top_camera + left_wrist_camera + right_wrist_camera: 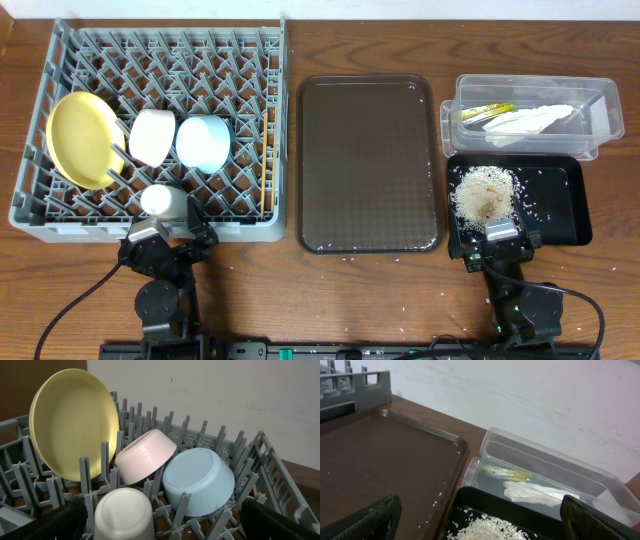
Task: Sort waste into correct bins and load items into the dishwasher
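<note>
Logged small white round cup point(163, 200) upside down at 6 o'clock of large grey plastic pegged dish rack point(60, 60), just ahead of left pincer point(168, 234), spread wide and empty. Found right pincer point(500, 240) likewise spread and empty, at 6 o'clock edge of glossy black rectangular tray point(565, 215) holding whitish rice crumbs point(484, 192). Judged cup light, rigid, slick; best pinched across its side wall.

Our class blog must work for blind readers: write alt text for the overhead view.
A grey dish rack on the left holds a yellow plate, a pink bowl, a blue bowl and a white cup. A brown tray sits centre; on the right, a clear tub holds a wrapper and crumpled paper, and a black tray holds rice crumbs.
</note>
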